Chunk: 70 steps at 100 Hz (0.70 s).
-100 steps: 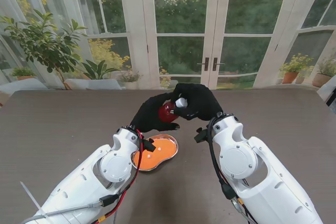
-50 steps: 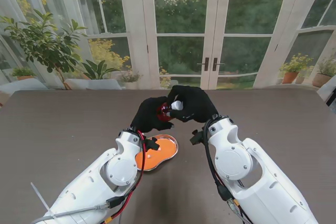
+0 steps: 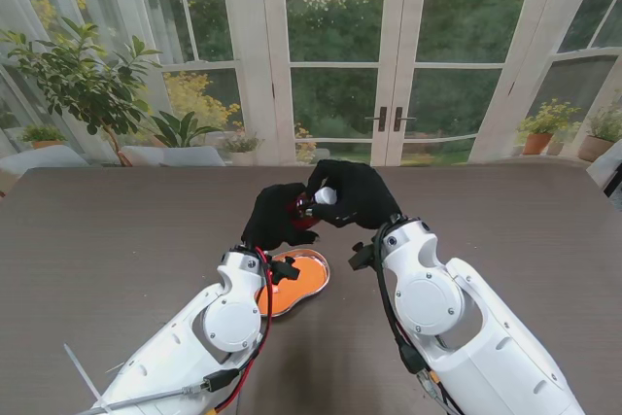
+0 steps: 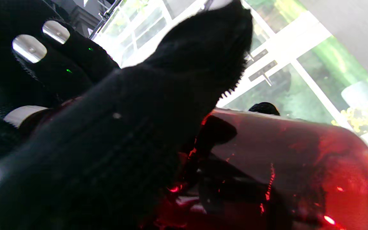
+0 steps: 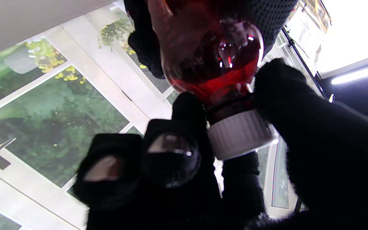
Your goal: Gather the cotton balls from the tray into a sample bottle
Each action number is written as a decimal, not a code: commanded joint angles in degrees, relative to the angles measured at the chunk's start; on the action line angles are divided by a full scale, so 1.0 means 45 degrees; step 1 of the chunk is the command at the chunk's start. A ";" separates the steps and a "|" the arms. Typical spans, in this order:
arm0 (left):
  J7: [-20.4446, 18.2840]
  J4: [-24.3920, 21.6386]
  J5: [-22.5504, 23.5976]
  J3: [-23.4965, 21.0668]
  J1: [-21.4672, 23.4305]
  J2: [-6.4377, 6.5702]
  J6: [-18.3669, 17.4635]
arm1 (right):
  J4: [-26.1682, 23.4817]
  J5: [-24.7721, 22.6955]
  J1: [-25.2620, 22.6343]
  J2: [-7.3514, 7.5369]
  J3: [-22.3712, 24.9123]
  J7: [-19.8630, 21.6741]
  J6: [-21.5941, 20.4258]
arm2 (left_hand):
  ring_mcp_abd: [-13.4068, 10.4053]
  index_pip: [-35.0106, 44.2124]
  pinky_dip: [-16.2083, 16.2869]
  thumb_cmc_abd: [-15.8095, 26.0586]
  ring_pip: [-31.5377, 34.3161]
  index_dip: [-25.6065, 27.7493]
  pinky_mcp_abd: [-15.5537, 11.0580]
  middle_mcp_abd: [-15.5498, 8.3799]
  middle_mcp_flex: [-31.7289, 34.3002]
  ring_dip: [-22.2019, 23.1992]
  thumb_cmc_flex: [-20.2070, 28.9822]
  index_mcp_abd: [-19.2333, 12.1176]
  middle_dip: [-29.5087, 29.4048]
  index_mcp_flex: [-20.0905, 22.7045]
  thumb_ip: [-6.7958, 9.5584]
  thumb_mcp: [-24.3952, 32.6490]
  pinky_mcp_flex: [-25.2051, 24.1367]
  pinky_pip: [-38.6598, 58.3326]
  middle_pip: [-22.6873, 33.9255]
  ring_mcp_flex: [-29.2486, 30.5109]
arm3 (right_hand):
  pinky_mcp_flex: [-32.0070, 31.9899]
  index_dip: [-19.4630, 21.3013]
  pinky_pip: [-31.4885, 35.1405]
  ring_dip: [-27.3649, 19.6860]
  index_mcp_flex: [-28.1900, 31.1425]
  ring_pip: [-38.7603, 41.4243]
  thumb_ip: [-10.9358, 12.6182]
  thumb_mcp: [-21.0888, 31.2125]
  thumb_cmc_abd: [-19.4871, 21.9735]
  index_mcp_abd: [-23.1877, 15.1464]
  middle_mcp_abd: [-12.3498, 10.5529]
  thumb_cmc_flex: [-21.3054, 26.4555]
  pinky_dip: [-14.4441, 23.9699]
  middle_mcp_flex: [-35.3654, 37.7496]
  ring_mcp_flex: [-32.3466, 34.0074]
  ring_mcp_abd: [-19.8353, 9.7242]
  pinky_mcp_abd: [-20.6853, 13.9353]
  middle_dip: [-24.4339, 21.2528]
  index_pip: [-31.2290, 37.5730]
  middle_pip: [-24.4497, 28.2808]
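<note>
A dark red sample bottle (image 3: 303,207) is held in the air above the table between both black-gloved hands. My left hand (image 3: 275,217) is wrapped around the bottle's body (image 4: 286,166). My right hand (image 3: 352,192) has its fingers closed on the bottle's white ribbed cap (image 3: 326,195), which sits on the bottle's neck (image 5: 240,134). The orange tray (image 3: 296,281) lies on the table nearer to me, partly hidden by my left wrist. I cannot make out cotton balls in it.
The brown table (image 3: 117,230) stretches to both sides. Behind its far edge are glass doors (image 3: 389,55) and potted plants (image 3: 78,85).
Both hands have drawn slightly nearer to me and closer together with the bottle; the right hand has stayed on the cap.
</note>
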 commanded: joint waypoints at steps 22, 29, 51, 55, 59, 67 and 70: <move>-0.0593 -0.0441 0.0189 -0.0152 0.0318 0.0048 -0.0106 | 0.0127 -0.0172 -0.0196 -0.0039 -0.0040 0.0222 -0.0203 | 0.0352 0.5790 0.1557 1.3756 0.5666 0.2217 -0.0052 0.0805 0.0403 0.2090 0.1292 -0.0087 0.1224 0.0504 0.0596 0.0675 0.2615 0.6824 0.2902 0.2195 | -0.1880 0.0564 -0.2140 -0.1604 -0.0082 -0.3206 0.0583 0.1059 0.1958 0.0993 -0.0497 0.0038 -0.0181 -0.0375 0.0276 0.0771 0.1318 -0.1438 0.0562 -0.0951; -0.0622 -0.0544 0.0285 -0.0224 0.0443 0.0098 -0.0137 | 0.0103 -0.0374 -0.0234 0.0002 0.0038 0.0260 -0.0333 | 0.0321 0.6060 0.1714 1.3759 0.6057 0.2293 -0.0091 0.0834 0.0416 0.2270 0.1300 -0.0074 0.1342 0.0514 0.0596 0.0672 0.2746 0.7090 0.3103 0.2295 | -0.3292 0.0675 -0.3381 -0.2504 -0.0239 -0.5647 0.0562 0.0747 0.2144 0.1158 -0.0509 -0.0971 -0.0463 -0.1031 0.0169 0.1201 0.1917 -0.2167 -0.0915 -0.1619; -0.0705 -0.1079 0.0741 -0.0605 0.0934 0.0310 -0.0277 | -0.0020 -0.0477 -0.0306 0.0041 0.0232 0.0296 -0.0470 | 0.0190 0.6350 0.1931 1.3720 0.6376 0.2387 -0.0241 0.0828 0.0530 0.2413 0.1297 -0.0086 0.1488 0.0598 0.0613 0.0736 0.3004 0.7378 0.3272 0.2500 | -0.5236 0.3014 -0.4809 -0.2946 -0.0571 -0.8671 0.2571 -0.0071 0.3090 0.1494 -0.0279 -0.3124 -0.1395 -0.2313 -0.1382 0.1783 0.2243 -0.3670 -0.4344 -0.2579; -0.0702 -0.1181 0.0792 -0.0679 0.1024 0.0337 -0.0306 | -0.0034 -0.0455 -0.0312 0.0037 0.0255 0.0285 -0.0478 | 0.0172 0.6371 0.1927 1.3696 0.6370 0.2394 -0.0240 0.0814 0.0552 0.2401 0.1286 -0.0090 0.1493 0.0619 0.0616 0.0764 0.3030 0.7378 0.3272 0.2546 | -0.5454 0.2988 -0.4933 -0.3010 -0.0754 -0.8832 0.2558 -0.0203 0.3121 0.1528 -0.0227 -0.3324 -0.1451 -0.2504 -0.1593 0.1857 0.2285 -0.3729 -0.4515 -0.2676; -0.0716 -0.1279 0.0838 -0.0753 0.1115 0.0367 -0.0327 | -0.0050 -0.0436 -0.0318 0.0040 0.0283 0.0294 -0.0496 | 0.0165 0.6387 0.1921 1.3693 0.6361 0.2399 -0.0235 0.0809 0.0574 0.2390 0.1285 -0.0099 0.1496 0.0647 0.0619 0.0785 0.3050 0.7380 0.3272 0.2565 | -0.5601 0.2957 -0.5020 -0.3081 -0.0945 -0.8992 0.2554 -0.0418 0.3292 0.1581 -0.0218 -0.3577 -0.1497 -0.2699 -0.1784 0.1885 0.2289 -0.3798 -0.4712 -0.2773; -0.0751 -0.1429 0.0930 -0.0876 0.1267 0.0422 -0.0347 | -0.0069 -0.0403 -0.0324 0.0022 0.0326 0.0231 -0.0526 | 0.0150 0.6408 0.1906 1.3675 0.6354 0.2410 -0.0210 0.0781 0.0605 0.2374 0.1275 -0.0111 0.1505 0.0670 0.0623 0.0823 0.3088 0.7386 0.3276 0.2597 | -0.6002 0.2911 -0.5233 -0.3195 -0.1351 -0.9273 0.2559 -0.0788 0.3452 0.1641 -0.0165 -0.3988 -0.1571 -0.3134 -0.2255 0.2051 0.2346 -0.3893 -0.5014 -0.2909; -0.0789 -0.1483 0.0954 -0.0920 0.1322 0.0448 -0.0348 | -0.0075 -0.0385 -0.0320 0.0019 0.0346 0.0215 -0.0549 | 0.0150 0.6406 0.1899 1.3663 0.6353 0.2411 -0.0205 0.0786 0.0601 0.2371 0.1264 -0.0108 0.1504 0.0670 0.0622 0.0827 0.3089 0.7384 0.3267 0.2598 | -0.6171 0.2885 -0.5349 -0.3245 -0.1514 -0.9380 0.2561 -0.0951 0.3558 0.1661 -0.0154 -0.4168 -0.1607 -0.3288 -0.2435 0.2132 0.2370 -0.3935 -0.5146 -0.2949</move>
